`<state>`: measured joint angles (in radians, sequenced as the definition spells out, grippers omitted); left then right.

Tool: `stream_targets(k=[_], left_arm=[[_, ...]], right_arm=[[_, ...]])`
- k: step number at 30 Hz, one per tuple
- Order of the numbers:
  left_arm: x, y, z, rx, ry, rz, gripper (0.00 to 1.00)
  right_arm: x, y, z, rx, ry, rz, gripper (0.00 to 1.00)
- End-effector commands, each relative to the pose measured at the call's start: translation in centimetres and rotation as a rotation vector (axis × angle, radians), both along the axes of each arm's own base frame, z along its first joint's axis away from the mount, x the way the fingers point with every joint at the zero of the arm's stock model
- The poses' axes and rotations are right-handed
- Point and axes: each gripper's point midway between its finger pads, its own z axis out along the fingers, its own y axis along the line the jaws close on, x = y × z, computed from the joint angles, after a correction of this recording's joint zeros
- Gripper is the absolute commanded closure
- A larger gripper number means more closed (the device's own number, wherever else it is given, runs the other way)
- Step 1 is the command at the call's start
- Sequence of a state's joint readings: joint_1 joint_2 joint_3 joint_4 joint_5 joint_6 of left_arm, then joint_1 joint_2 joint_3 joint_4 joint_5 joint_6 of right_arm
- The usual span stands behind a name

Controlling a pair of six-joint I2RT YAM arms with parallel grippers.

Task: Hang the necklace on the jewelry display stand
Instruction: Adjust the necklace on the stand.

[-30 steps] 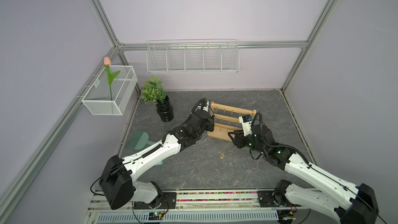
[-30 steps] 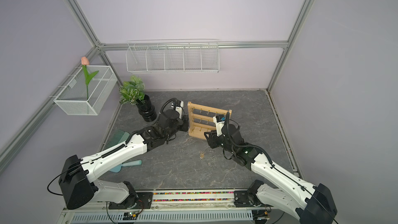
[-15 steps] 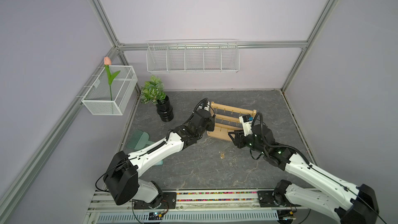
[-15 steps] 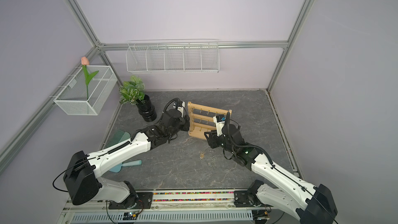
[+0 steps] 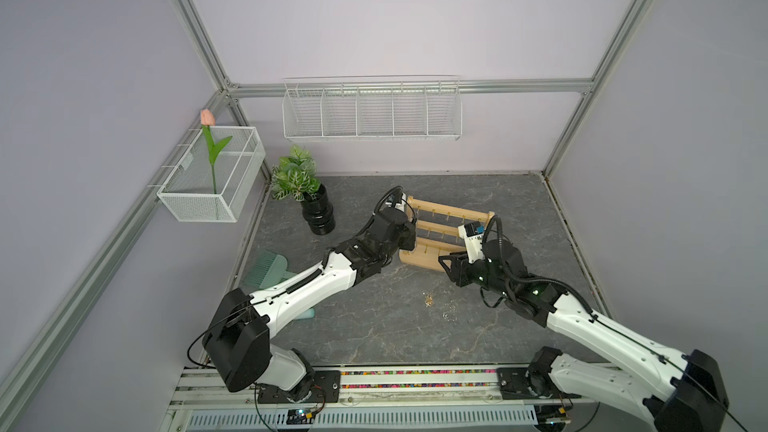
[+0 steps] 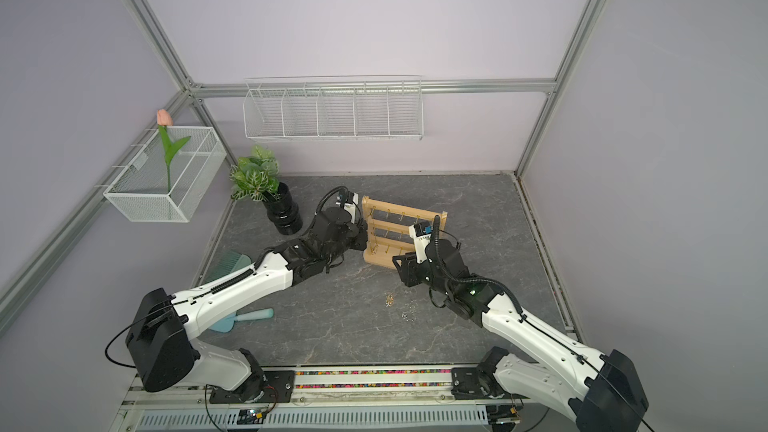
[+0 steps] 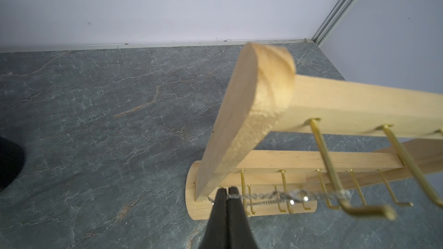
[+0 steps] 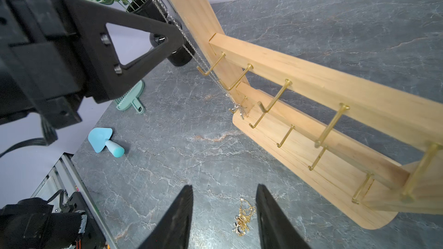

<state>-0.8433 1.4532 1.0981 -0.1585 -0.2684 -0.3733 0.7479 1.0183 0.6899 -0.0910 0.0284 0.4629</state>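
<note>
Left arm: stretched from the front rail diagonally across the desk, wrist level with the end of the stand nearest it.
Left tool: clenched, tips pinching the necklace just beside the near upright.
Right arm: reaching in from the opposite front corner, elbow low, wrist bent downward before the stand's other end.
Right tool: released, jaws apart, grasping nothing, hovering above the desk.
Necklace: thin silver chain, running from the left tool's tips across the front of the gold hooks; pendant end hangs low near the base. Whether it rests on a hook cannot be told.
Stand: light wood, upright, mid-desk, set at an angle to the back wall.
Gold chain: heaped loose on the desk, near the right tool.
Desk: dark grey, marble-veined.
Potted plant: far corner on the left arm's side.
Green brush, blue scoop: lying by the left arm.
Walls: pale lilac, aluminium-framed.
Long wire basket: white, on the back wall.
Small wire basket: white, on the side wall, holding a tulip.
</note>
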Motion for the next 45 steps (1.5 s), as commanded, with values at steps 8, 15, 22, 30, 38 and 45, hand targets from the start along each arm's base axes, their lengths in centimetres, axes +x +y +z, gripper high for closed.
stream_targets(k=[8, 15, 22, 30, 38, 45], left_arm=[[-0.3, 0.2, 1.7, -0.022, -0.015, -0.01, 1.0], [-0.4, 0.1, 1.8, -0.027, -0.018, -0.019, 1.0], [-0.7, 0.3, 2.3, -0.048, -0.019, -0.019, 1.0], [-1.0, 0.9, 3.2, -0.065, -0.034, -0.011, 1.0], [-1.1, 1.0, 2.9, -0.067, -0.031, -0.011, 1.0], [-1.3, 1.1, 2.9, -0.073, -0.025, -0.013, 1.0]], right_arm=[[0.6, 3.6, 2.8, 0.056, -0.15, 0.043, 0.61], [3.2, 4.4, 4.3, 0.028, -0.261, -0.06, 0.65], [5.1, 6.1, 3.9, 0.026, -0.289, -0.087, 0.65], [6.0, 6.5, 3.8, 0.032, -0.313, -0.118, 0.65], [7.2, 6.8, 3.3, 0.035, -0.335, -0.157, 0.68], [8.0, 7.2, 2.9, 0.046, -0.357, -0.18, 0.7]])
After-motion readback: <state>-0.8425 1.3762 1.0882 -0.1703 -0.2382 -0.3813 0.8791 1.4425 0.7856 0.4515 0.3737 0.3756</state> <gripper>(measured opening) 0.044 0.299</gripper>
